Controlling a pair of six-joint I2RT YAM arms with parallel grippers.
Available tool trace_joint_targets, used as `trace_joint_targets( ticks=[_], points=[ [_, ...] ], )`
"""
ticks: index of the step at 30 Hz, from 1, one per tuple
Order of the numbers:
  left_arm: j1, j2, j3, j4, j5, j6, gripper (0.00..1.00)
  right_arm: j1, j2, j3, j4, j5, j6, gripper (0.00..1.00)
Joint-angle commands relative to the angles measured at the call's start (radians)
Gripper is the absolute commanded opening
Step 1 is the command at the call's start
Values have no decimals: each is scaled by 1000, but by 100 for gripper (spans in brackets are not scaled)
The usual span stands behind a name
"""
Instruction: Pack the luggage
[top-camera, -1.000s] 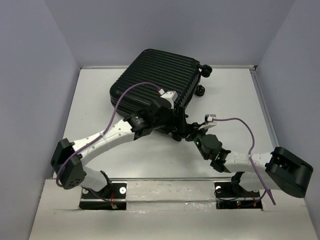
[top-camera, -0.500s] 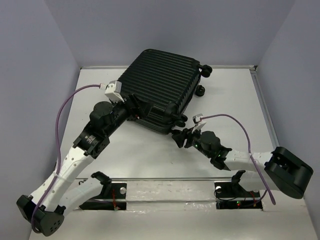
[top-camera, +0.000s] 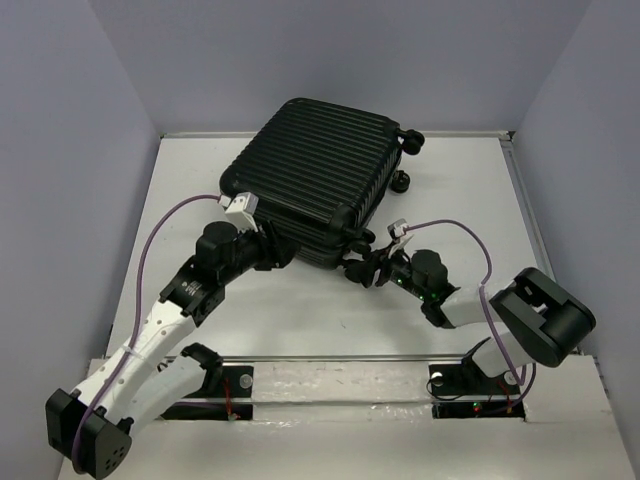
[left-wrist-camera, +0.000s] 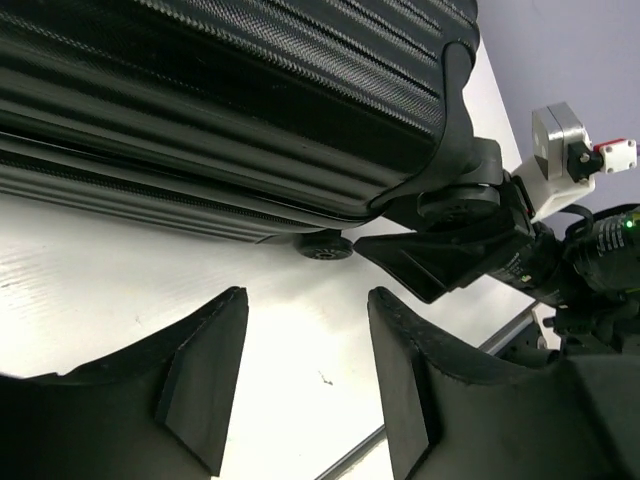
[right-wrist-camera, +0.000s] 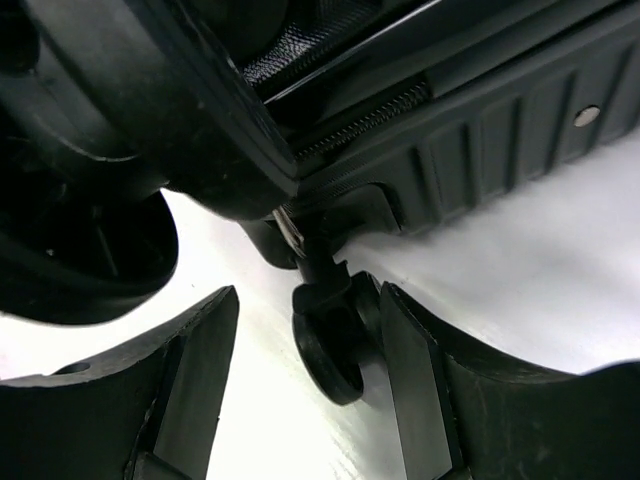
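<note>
The luggage (top-camera: 318, 170) is a black ribbed suitcase lying shut and skewed at the back of the table; in the left wrist view its shell (left-wrist-camera: 250, 90) fills the top. My left gripper (top-camera: 283, 252) hovers at the case's near edge, open with only bare table between its jaws (left-wrist-camera: 305, 370). My right gripper (top-camera: 356, 268) is at the near right corner. There it stands open (right-wrist-camera: 308, 370) around a small caster wheel (right-wrist-camera: 335, 345), which rests against the right finger (right-wrist-camera: 420, 380) with a gap on the other side.
The white table (top-camera: 190, 200) is boxed in by grey-violet walls on three sides. Two more caster wheels (top-camera: 410, 141) stick out at the case's far right end. A metal rail (top-camera: 330, 358) runs along the near edge by the arm bases.
My left arm swung from the case's near right corner out to the left, then down toward its near edge, jaws narrowing. The right gripper opened wider and moved in around the wheel.
</note>
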Motion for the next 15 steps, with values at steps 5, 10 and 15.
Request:
trace_joint_targets(
  ticks=[5, 10, 15],
  points=[
    [-5, 70, -38, 165, 88, -17, 54, -32, 69, 74, 210, -83, -77, 59],
    [-19, 92, -61, 219, 78, -34, 49, -32, 90, 94, 241, -77, -90, 57],
    [-69, 155, -58, 280, 39, -51, 46, -41, 133, 127, 282, -83, -82, 34]
  ],
)
